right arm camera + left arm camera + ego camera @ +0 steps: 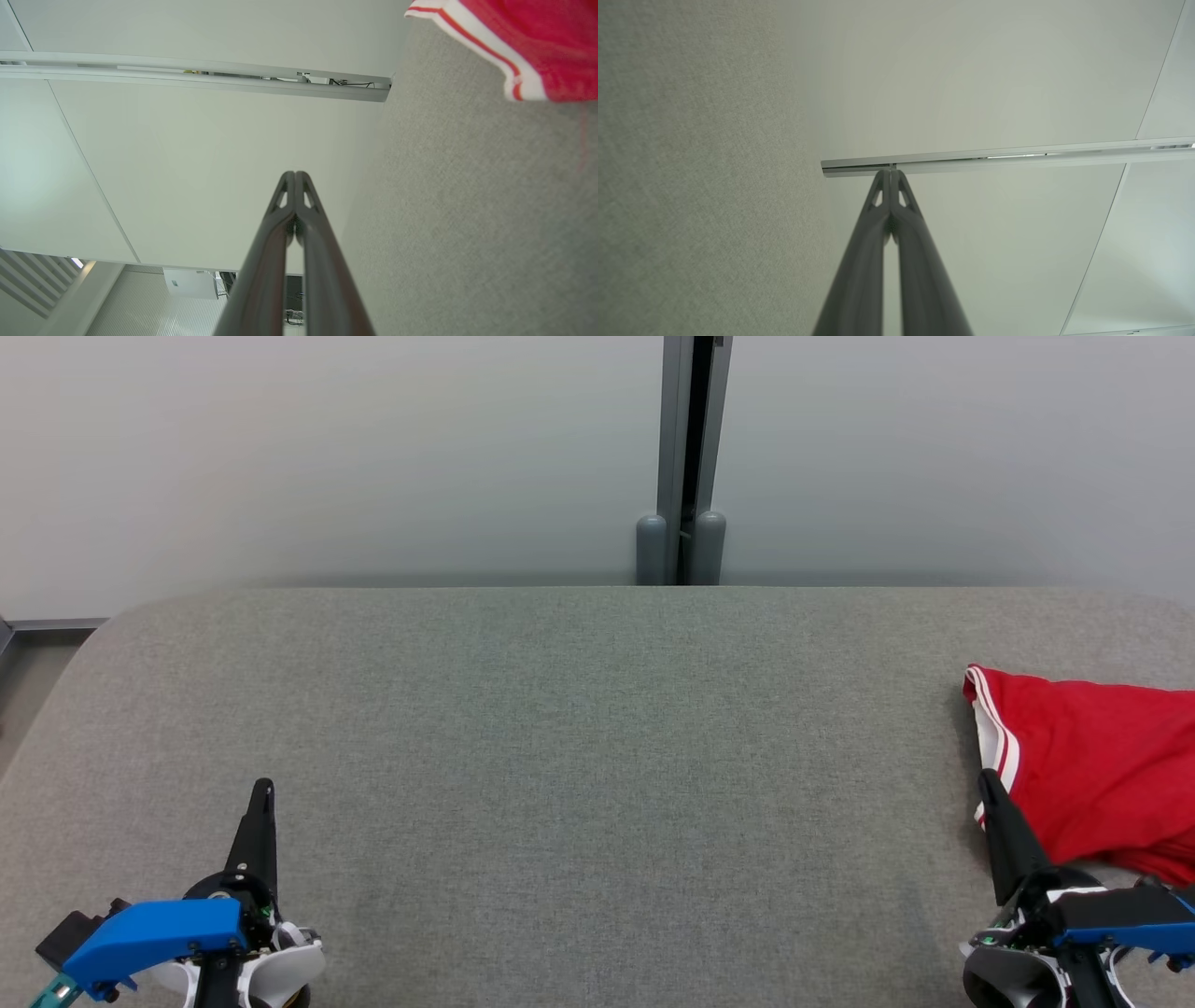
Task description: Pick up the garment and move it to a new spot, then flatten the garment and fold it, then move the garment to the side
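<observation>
**Red Garment at Right Edge of Table, Both Grippers Closed and Empty**

A crumpled red fabric garment (1102, 765) with white striped trim lay on the far right of the wide grey felt-covered table (597, 756), running out past the right edge of the head view. Its striped hem faced the middle of the table. In the right wrist view the same garment (537, 37) showed in the upper right corner, its white and red band resting on the grey surface.

The right gripper (988, 779) sat at the lower right of the head view, just beside the garment's near hem; whether it touched the cloth could not be told. Its two long dark fingers were pressed together with nothing between them, as the right wrist view (295, 175) showed.

The left gripper (264, 791) sat at the lower left, well apart from the garment, over bare table. Its fingers met at the tips too and held nothing (891, 173).

Behind the table stood a pale wall with a vertical grey metal post (691, 457) near the middle.
</observation>
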`<state>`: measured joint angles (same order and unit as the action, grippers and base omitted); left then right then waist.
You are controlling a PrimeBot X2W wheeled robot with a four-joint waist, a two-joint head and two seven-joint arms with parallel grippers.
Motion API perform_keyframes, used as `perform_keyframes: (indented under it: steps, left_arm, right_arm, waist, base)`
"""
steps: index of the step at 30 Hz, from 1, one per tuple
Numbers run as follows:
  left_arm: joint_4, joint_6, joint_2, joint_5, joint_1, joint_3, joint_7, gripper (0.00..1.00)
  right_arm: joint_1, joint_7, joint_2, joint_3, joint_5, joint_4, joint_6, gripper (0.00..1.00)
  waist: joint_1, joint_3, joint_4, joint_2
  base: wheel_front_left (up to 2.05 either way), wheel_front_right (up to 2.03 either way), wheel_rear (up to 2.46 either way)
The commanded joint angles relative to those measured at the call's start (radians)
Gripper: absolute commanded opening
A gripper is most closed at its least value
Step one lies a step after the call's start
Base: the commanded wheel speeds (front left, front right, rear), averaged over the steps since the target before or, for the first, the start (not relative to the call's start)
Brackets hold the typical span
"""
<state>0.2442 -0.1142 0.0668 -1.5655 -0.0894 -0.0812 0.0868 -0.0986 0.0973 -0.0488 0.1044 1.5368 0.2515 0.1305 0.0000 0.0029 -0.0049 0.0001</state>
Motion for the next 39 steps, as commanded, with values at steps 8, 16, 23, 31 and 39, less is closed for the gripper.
perform_keyframes:
  steps: [8,16,23,31,39]
  left_arm:
    - [0.001,-0.02,-0.01,-0.048,-0.023,-0.026,0.021,0.0]
    - [0.001,-0.021,-0.013,-0.054,-0.024,-0.029,0.024,0.0]
    - [0.001,-0.021,-0.014,-0.053,-0.024,-0.03,0.025,0.0]
    - [0.001,-0.021,-0.014,-0.051,-0.024,-0.03,0.026,0.0]
    - [0.001,-0.021,-0.015,-0.05,-0.024,-0.031,0.026,0.0]
  right_arm:
    - [-0.015,0.017,-0.003,0.011,0.067,-0.008,0.0,0.0]
    - [-0.016,0.02,-0.003,0.012,0.077,-0.009,0.0,0.0]
    - [-0.016,0.02,-0.003,0.012,0.077,-0.009,0.0,0.0]
    - [-0.016,0.019,-0.003,0.012,0.077,-0.009,0.0,0.0]
    - [-0.016,0.019,-0.003,0.012,0.077,-0.009,0.0,0.0]
  waist:
    - [0.0,0.0,0.004,-0.0001]
    - [0.0,0.0,0.005,-0.0001]
    - [0.0,0.0,0.005,-0.0001]
    - [0.0,0.0,0.005,-0.0001]
    - [0.0,0.0,0.005,-0.0001]
  base:
    - [0.0,0.0,0.0]
    - [0.0,0.0,0.0]
    - [0.0,0.0,0.0]
    - [0.0,0.0,0.0]
    - [0.0,0.0,0.0]
